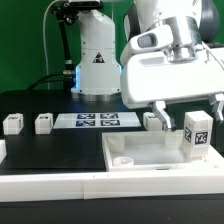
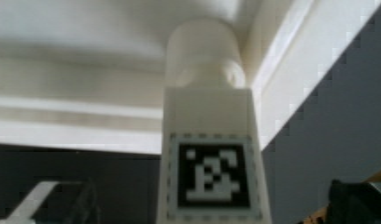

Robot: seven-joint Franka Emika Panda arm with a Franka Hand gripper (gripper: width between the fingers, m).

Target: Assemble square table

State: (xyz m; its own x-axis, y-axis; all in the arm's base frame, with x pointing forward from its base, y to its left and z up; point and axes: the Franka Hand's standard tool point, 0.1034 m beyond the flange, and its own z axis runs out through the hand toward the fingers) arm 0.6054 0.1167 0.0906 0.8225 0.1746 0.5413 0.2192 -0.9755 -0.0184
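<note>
The white square table top [image 1: 140, 152] lies flat at the front right of the exterior view. One white leg [image 1: 197, 133] with a black-and-white tag stands upright at its right corner. My gripper [image 1: 189, 110] is open and straddles this leg, with a gap on both sides. In the wrist view the leg [image 2: 208, 110] runs up the middle against the table top [image 2: 80, 70], and the fingertips [image 2: 36, 205] show only at the picture's edges. Three more legs [image 1: 12, 124], [image 1: 44, 123], [image 1: 152, 121] stand on the black table.
The marker board [image 1: 97, 121] lies flat between the loose legs. The arm's white base [image 1: 95, 60] stands behind it. A long white rail [image 1: 60, 186] runs along the front edge of the table.
</note>
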